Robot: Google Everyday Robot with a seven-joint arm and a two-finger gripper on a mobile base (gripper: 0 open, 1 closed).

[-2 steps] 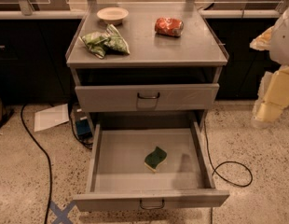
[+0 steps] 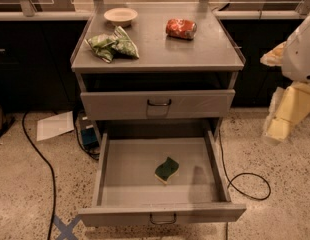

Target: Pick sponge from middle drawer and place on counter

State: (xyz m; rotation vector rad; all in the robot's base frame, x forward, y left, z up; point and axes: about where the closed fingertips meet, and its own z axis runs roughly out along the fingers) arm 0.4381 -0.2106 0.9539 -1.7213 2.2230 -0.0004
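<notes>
The sponge [image 2: 166, 170], dark green on top with a yellow layer beneath, lies flat on the floor of the open middle drawer [image 2: 125, 164], right of its centre and toward its front panel. Above it, the grey counter [image 2: 160, 49] tops the cabinet. My arm, white and pale yellow, hangs at the right edge of the camera view. Its gripper [image 2: 281, 124] is well to the right of the cabinet, at about the height of the shut upper drawer [image 2: 157, 104]. It is far from the sponge and holds nothing that I can see.
On the counter sit a green snack bag [image 2: 112, 45], a pale bowl [image 2: 120, 16] and a red-orange can. Black cables [image 2: 247, 184] lie on the speckled floor on both sides. A sheet of paper [image 2: 55, 125] and a blue box [image 2: 88, 134] lie to the left.
</notes>
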